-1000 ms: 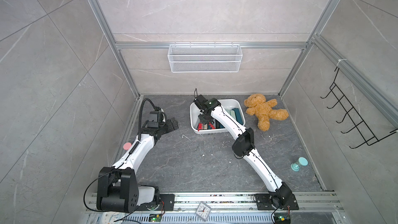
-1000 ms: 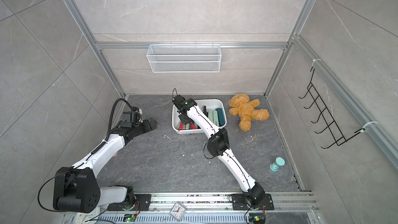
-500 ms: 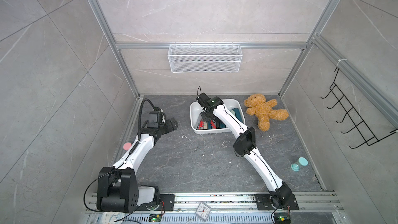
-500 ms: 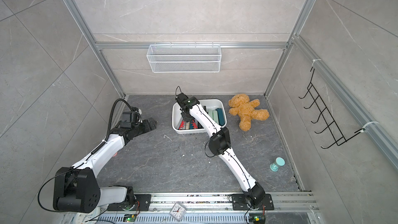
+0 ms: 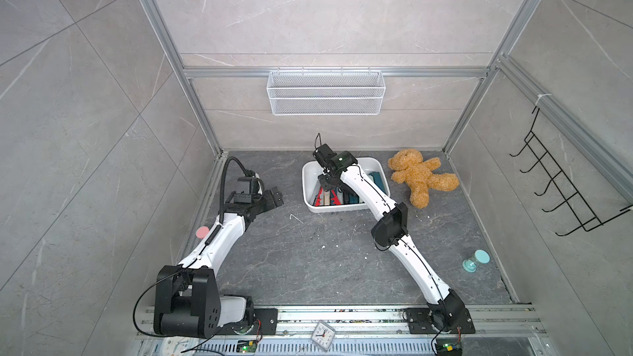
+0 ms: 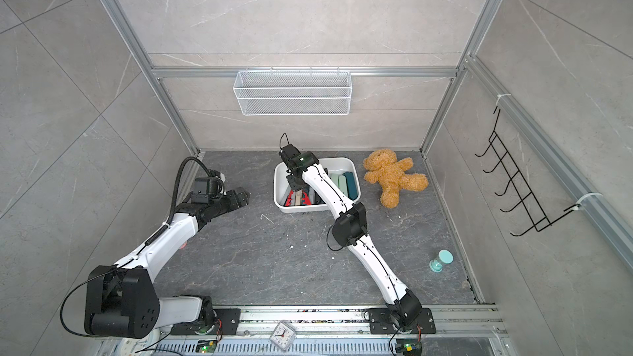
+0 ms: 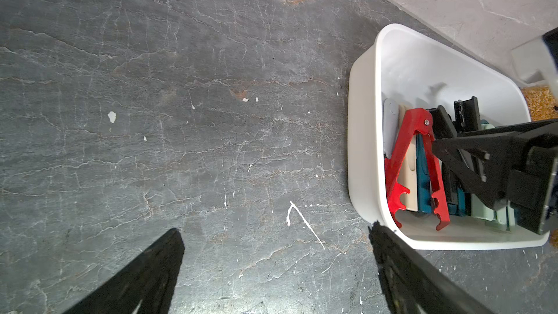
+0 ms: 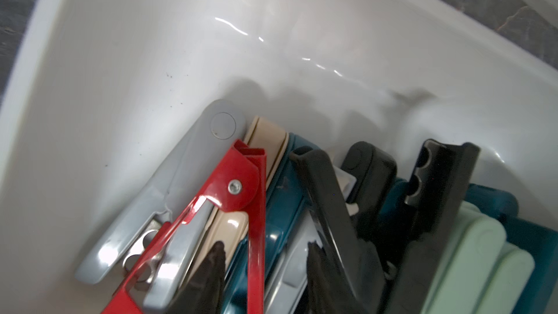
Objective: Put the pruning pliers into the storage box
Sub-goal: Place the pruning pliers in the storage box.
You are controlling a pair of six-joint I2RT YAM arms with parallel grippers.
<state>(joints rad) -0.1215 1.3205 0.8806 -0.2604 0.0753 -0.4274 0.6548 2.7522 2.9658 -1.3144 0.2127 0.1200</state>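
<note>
Your right arm (image 5: 363,186) hides part of the storage box (image 5: 310,174) in both top views. Inside lie the pruning pliers (image 8: 253,176): one red, one grey, one beige; the rest overlap beyond counting. The right gripper (image 8: 265,267) straddles a red handle, half-open; the left gripper (image 7: 277,267) gapes over dark veined floor (image 7: 181,116).

Jumbled pruning pliers (image 8: 241,176) in storage box (image 8: 151,40)
</note>
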